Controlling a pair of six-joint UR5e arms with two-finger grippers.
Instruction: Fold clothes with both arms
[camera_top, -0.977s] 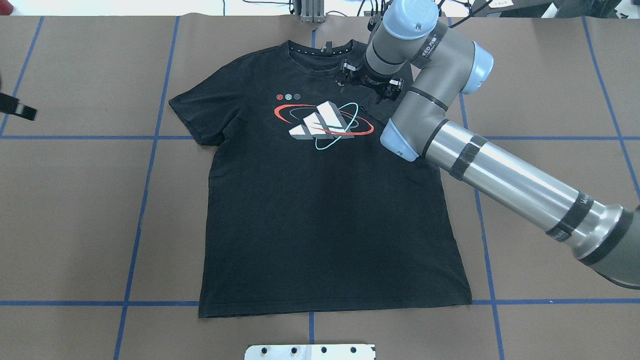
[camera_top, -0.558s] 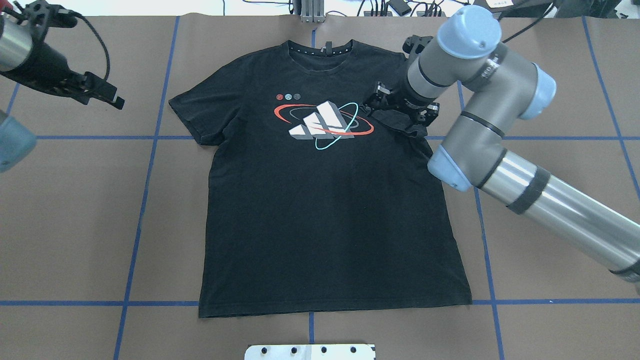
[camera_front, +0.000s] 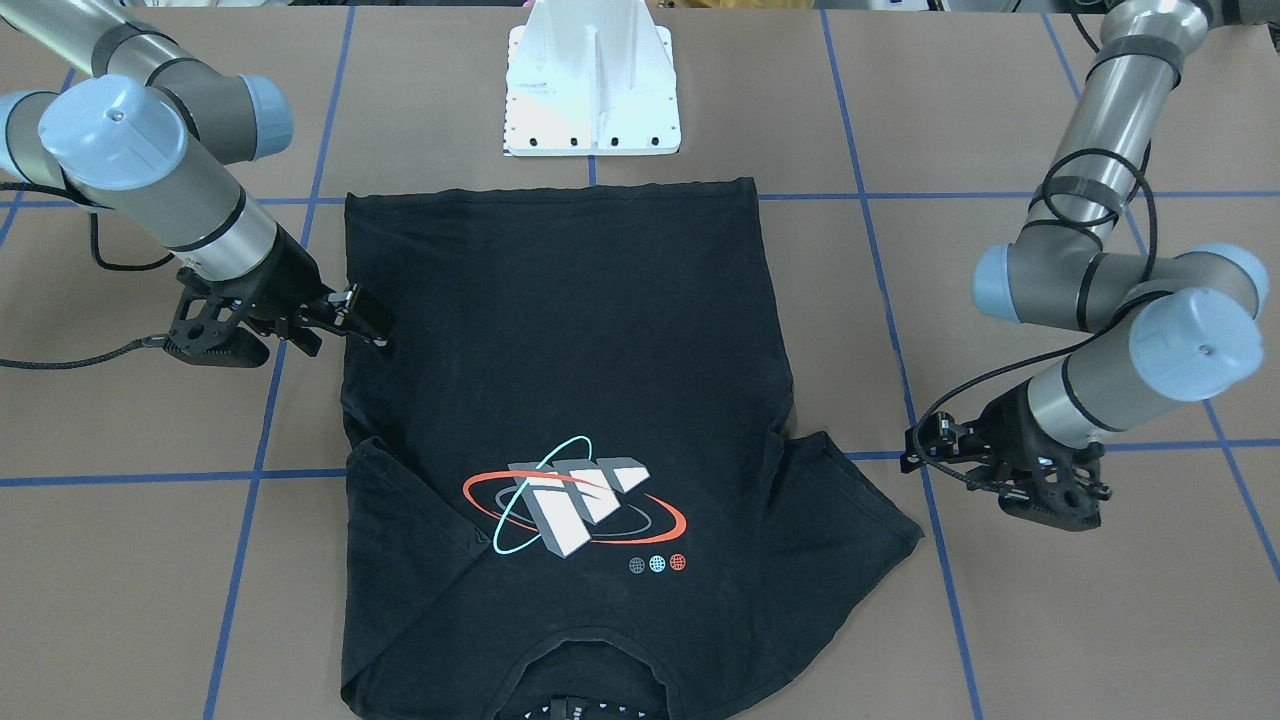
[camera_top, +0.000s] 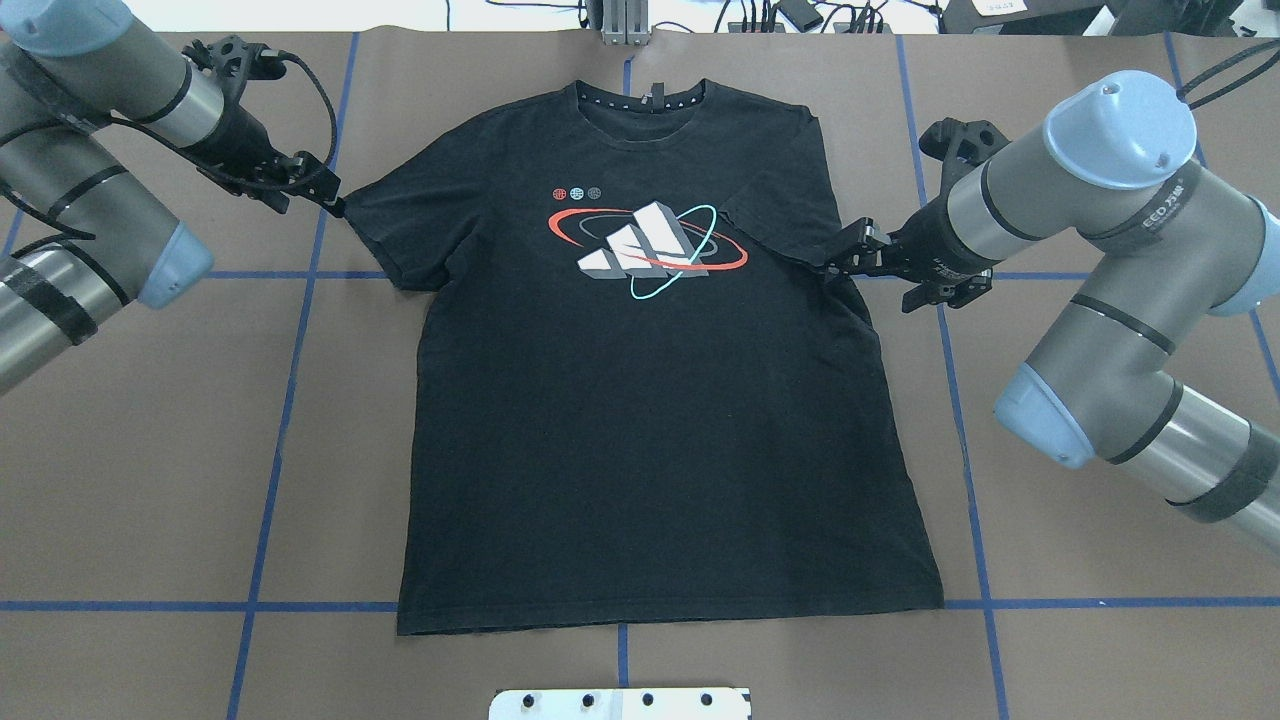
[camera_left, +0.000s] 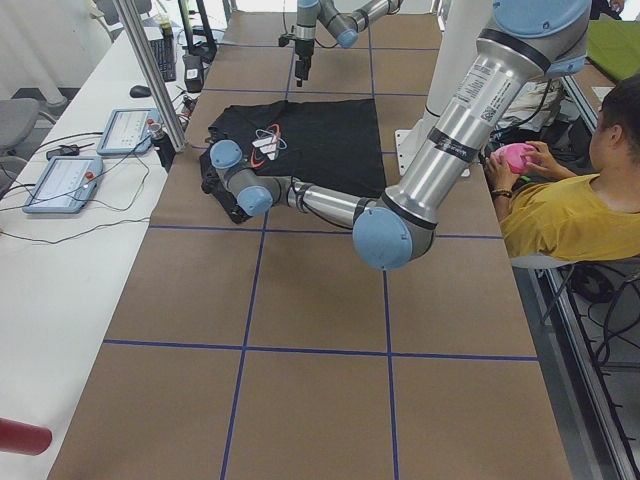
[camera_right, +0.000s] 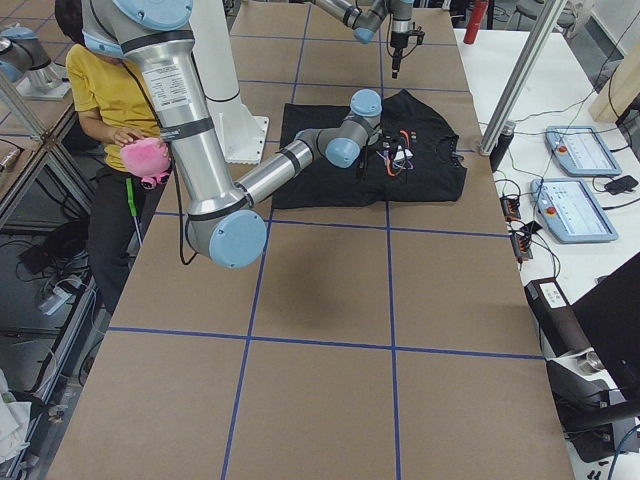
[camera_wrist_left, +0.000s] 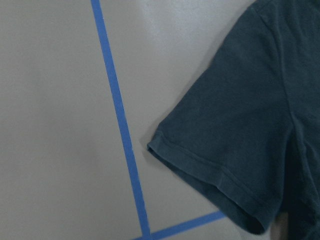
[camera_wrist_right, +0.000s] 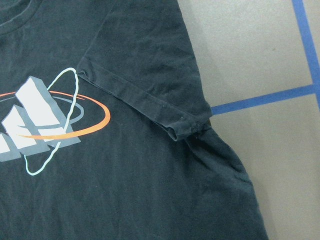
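Observation:
The black T-shirt (camera_top: 640, 430) lies flat, print up, collar at the far edge. Its right sleeve (camera_top: 780, 215) is folded inward onto the chest, as the right wrist view (camera_wrist_right: 145, 85) also shows. Its left sleeve (camera_top: 385, 225) lies spread out, and takes up the right part of the left wrist view (camera_wrist_left: 235, 150). My left gripper (camera_top: 325, 195) is low, just outside the left sleeve's tip, open and empty. My right gripper (camera_top: 838, 264) is open and empty at the shirt's right edge, below the folded sleeve. In the front view the shirt (camera_front: 570, 330) lies between the left gripper (camera_front: 912, 452) and the right gripper (camera_front: 368, 322).
The white pedestal base (camera_front: 592, 85) stands at the near table edge behind the hem. Blue tape lines (camera_top: 290, 400) grid the brown table. A seated person in yellow (camera_left: 570, 200) and tablets (camera_left: 60, 180) are off the table's sides.
My right gripper has moved from over the collar area rightward off the shirt, and the sleeve stays folded. My left arm has come in from the left to the left sleeve's tip.

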